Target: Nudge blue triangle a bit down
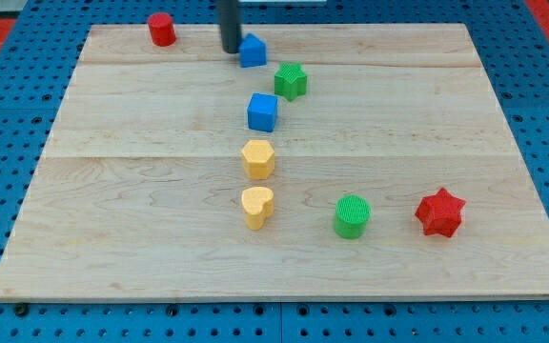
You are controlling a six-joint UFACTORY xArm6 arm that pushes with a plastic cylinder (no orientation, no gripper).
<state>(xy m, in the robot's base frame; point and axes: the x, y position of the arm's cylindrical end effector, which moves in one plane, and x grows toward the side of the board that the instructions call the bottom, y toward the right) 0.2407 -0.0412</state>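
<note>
The blue triangle [253, 50] sits near the view's top edge of the wooden board [112, 191], a little left of centre. My dark rod comes down from the view's top, and my tip [231, 49] stands right at the triangle's left side, touching or almost touching it. A blue cube [262, 111] lies below the triangle, and a green star [292, 81] lies between them to the right.
A red cylinder [162, 29] stands at the top left. A yellow hexagon [258, 158] and a yellow heart [257, 206] line up below the blue cube. A green cylinder [352, 216] and a red star [440, 212] sit at the lower right.
</note>
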